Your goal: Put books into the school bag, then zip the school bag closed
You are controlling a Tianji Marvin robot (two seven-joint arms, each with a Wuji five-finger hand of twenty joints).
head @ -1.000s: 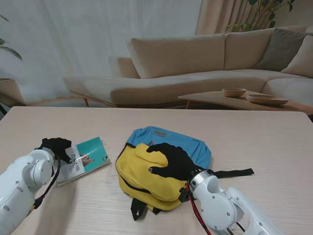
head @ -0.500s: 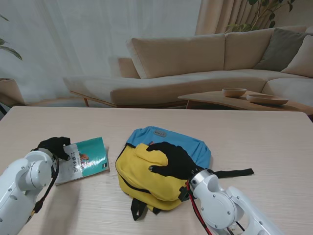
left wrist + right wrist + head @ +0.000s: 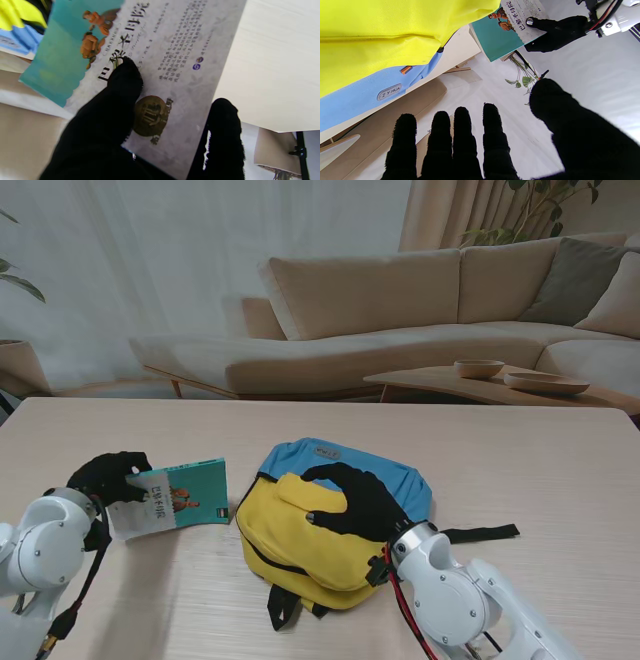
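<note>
Right wrist view: "Z·Y·HUA" label (image 3: 389, 92) on school bag (image 3: 382, 42).

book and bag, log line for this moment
left hand: holds book | right hand: open above school bag, empty | book: not packed

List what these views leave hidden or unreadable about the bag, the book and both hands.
- School bag zipper and opening: stand view, covered by the yellow flap and the right hand.
- Book title: too small in stand view, partly covered by left hand in the wrist view.
</note>
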